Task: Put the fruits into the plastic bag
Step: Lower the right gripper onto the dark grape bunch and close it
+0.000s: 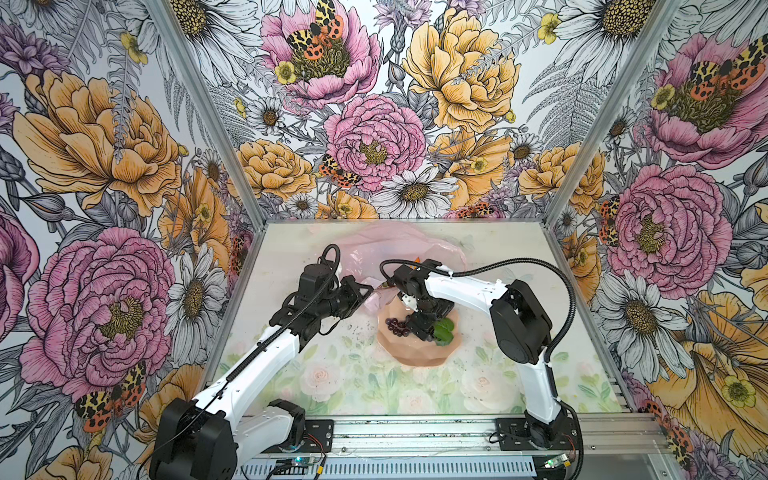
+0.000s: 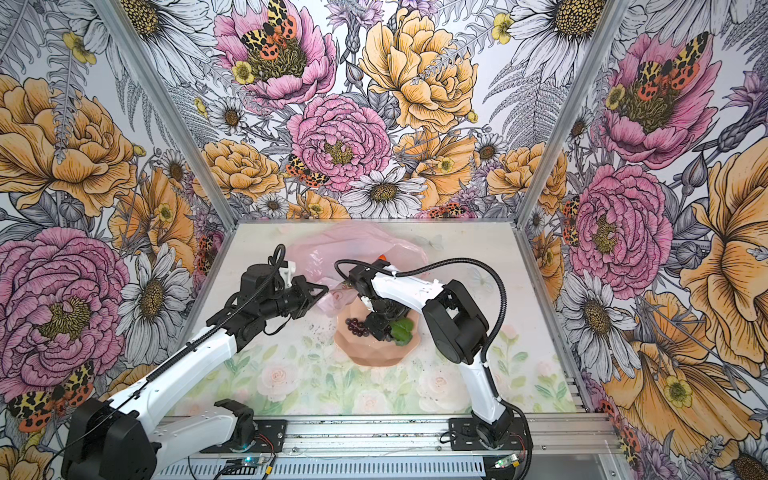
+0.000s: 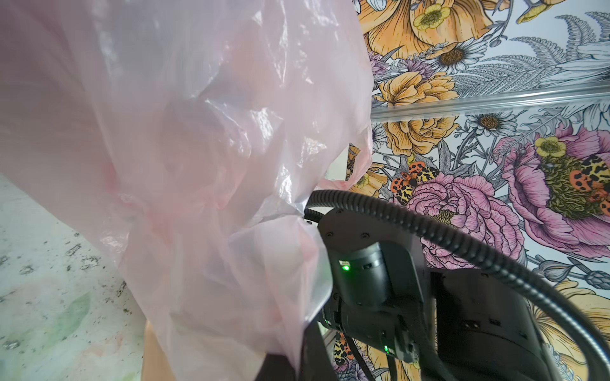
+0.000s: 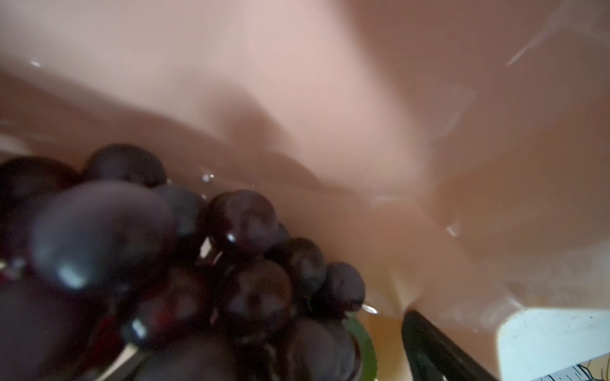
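Picking grapes (image 1: 394, 325) from bowl (image 1: 415, 358): bag (image 1: 399, 245) gripped by closed left hand (image 1: 368, 290); fully spread right hand (image 1: 420, 327) set over grapes; closure judged due next.

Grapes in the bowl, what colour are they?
The grapes are dark purple, nearly black. The right wrist view shows them best.

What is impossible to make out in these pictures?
- Left pincer: the translucent pale-pink plastic bag mostly covers it in the left wrist view.
- Bag's inside: in both top views the white right arm overlaps it.
- Purple toy grapes: blurred and cut off by edges in the right wrist view.
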Tool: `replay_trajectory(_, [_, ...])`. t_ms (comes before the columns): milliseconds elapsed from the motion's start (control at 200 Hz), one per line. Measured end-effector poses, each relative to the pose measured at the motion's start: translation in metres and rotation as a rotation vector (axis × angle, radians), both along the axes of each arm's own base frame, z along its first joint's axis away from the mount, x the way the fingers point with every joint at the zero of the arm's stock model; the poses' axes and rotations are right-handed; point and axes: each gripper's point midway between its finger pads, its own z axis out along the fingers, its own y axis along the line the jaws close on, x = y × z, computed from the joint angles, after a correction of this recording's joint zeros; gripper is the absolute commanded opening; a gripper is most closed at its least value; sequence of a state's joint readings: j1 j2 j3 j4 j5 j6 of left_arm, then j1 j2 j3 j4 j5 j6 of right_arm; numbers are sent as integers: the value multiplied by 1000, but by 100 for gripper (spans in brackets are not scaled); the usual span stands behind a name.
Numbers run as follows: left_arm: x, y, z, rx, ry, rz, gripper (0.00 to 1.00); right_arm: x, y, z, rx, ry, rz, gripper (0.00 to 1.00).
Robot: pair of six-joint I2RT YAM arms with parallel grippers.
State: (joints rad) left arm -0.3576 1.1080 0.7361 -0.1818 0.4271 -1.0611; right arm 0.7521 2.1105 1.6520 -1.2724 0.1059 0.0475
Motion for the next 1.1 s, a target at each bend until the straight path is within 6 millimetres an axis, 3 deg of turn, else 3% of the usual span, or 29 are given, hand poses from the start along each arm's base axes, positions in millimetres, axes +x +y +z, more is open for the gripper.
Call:
replay_trajectory(275, [-4, 2, -1, -5, 1, 3, 0, -4, 2, -6, 11, 21, -19, 94])
replay_trajectory(690, [-7, 3, 6, -13, -20, 3, 0, -17, 10, -13, 65, 77, -78, 55])
replay_trajectory(1001, [-16, 7, 9, -21, -37, 4, 0, -30, 20, -12, 140, 122, -150, 31])
replay_trajectory(1101, [-20, 8, 10, -22, -42, 5, 0, -32, 27, -10, 180, 135, -174, 27])
